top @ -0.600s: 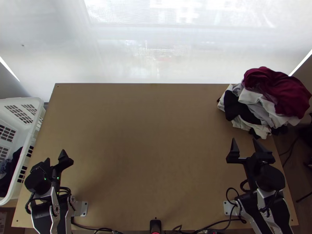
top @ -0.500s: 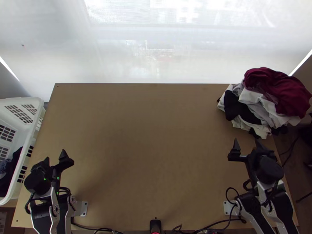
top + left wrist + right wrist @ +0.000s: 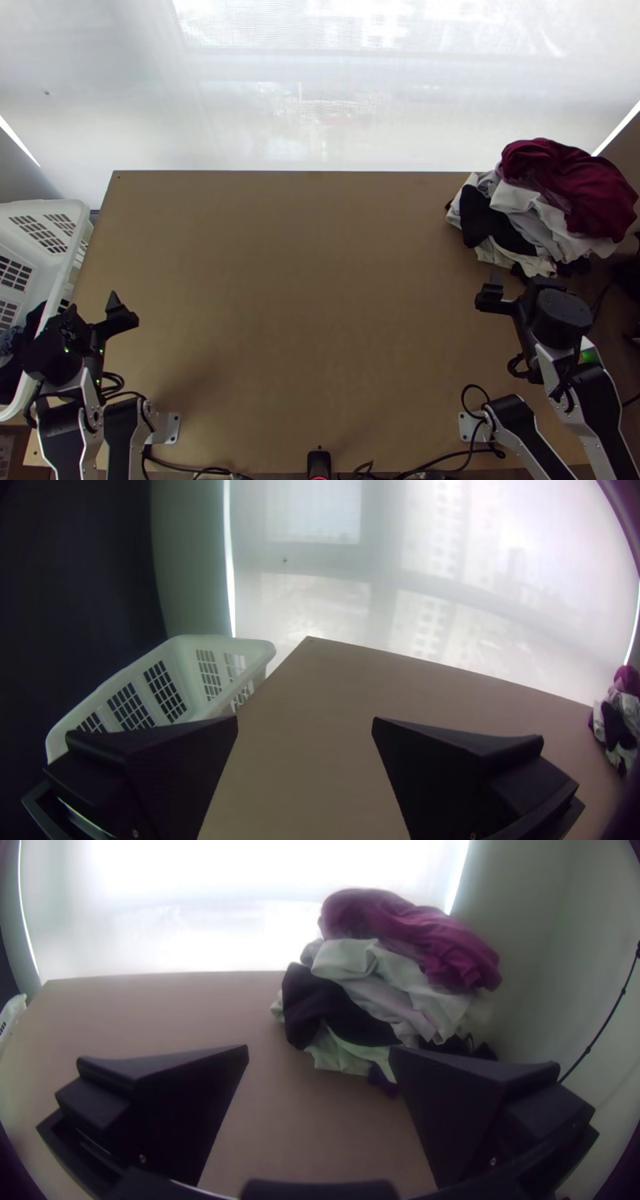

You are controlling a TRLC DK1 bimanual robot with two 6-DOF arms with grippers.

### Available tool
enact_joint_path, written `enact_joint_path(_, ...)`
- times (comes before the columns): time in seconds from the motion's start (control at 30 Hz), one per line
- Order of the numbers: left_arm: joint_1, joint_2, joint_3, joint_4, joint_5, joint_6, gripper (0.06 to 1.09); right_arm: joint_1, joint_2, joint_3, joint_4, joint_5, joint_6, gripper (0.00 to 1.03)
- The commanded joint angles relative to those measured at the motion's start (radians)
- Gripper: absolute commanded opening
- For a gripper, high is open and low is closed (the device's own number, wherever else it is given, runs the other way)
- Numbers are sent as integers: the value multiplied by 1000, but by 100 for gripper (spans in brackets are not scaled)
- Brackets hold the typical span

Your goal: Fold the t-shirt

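In the top view, the left gripper (image 3: 93, 303) is moving outward from its place in the earlier pictures, and its body is now covering more of the rim of the white basket (image 3: 82, 210). The right gripper (image 3: 518, 282) is also shifting outward, toward the right side edge of the table (image 3: 320, 240), and a green light (image 3: 590, 354) is now showing on the right arm (image 3: 596, 400). The links of this arm, and a little those of the left arm (image 3: 68, 432), are spreading apart from each other.
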Motion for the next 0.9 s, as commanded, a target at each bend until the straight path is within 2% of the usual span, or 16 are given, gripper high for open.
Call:
enact_joint_path(0.0,189,423,270,-71,-3,-87,104,-7,28,26,-41,11,4,98)
enact_joint_path(0.1,255,666,506,-205,-10,-186,104,-22,28,15,-41,16,4,98)
enact_joint_path(0.17,303,719,593,-214,-10,-203,104,-28,26,9,-42,18,6,98)
enact_joint_path(0.23,375,742,636,-149,-7,-288,104,-28,26,12,-49,19,6,98)
enact_joint_path(0.27,405,767,659,-114,-10,-291,104,-30,26,13,-49,22,7,98)
enact_joint_path(0.5,482,1101,906,-166,-10,-249,104,-56,26,27,-65,30,6,98)
enact_joint_path(0.6,539,1255,986,-186,-10,-179,104,-65,25,32,-76,31,6,98)
enact_joint_path(0.87,671,1601,1075,-182,-10,-120,104,-74,38,33,-81,34,3,98)
